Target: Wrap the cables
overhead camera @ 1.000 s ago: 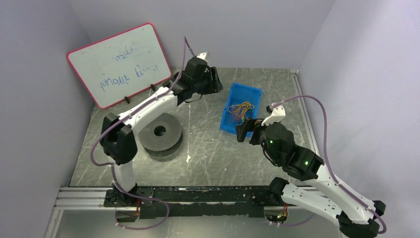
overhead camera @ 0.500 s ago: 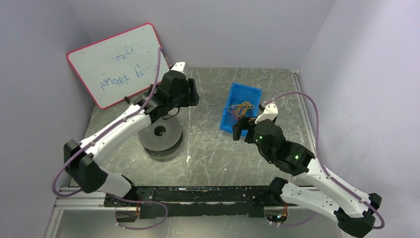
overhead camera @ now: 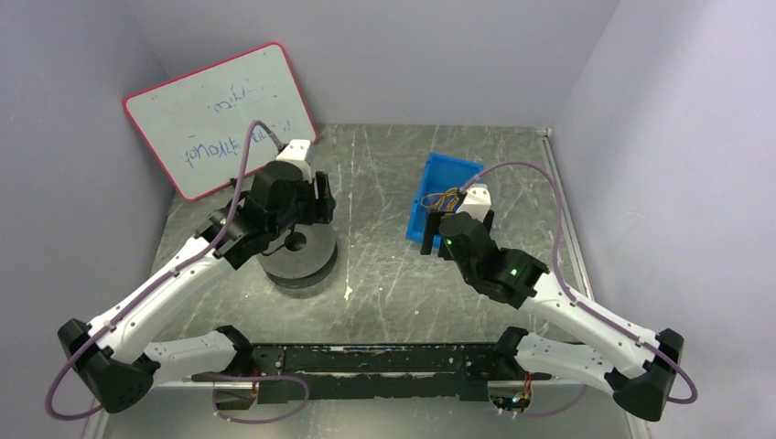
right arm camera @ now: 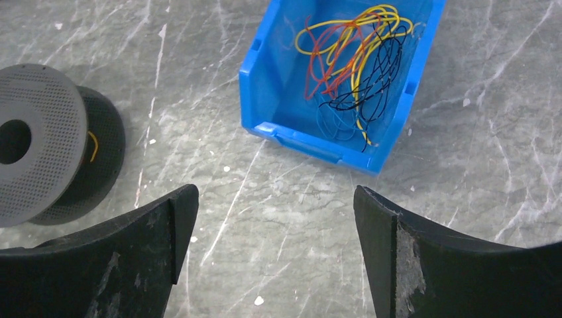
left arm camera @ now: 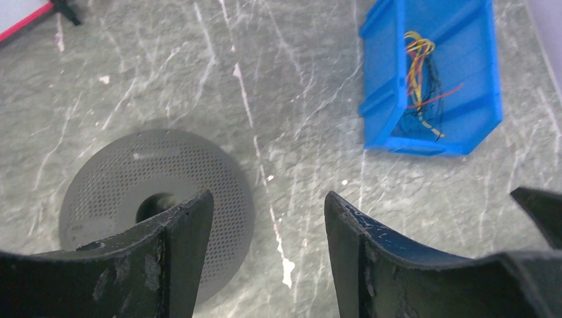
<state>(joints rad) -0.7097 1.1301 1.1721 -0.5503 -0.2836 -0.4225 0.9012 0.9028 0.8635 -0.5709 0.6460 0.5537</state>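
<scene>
Scratched grey metal table (overhead camera: 384, 274) stands enclosed by lilac walls (overhead camera: 412, 55); a whiteboard (overhead camera: 220, 119) leans at the far left. Blue bin (overhead camera: 455, 172) sits right of centre and holds the cables (right arm camera: 354, 63), a loose tangle of yellow, red and dark wires, all inside it. Dark grey two-disc spool (left arm camera: 119, 179) lies flat on the left, well apart from the bin. Left gripper (left arm camera: 265, 209) hangs above the spool's far edge, jaws parted, nothing between them. Right gripper (right arm camera: 275, 199) hangs at the bin's near-left corner, jaws spread wide, empty.
</scene>
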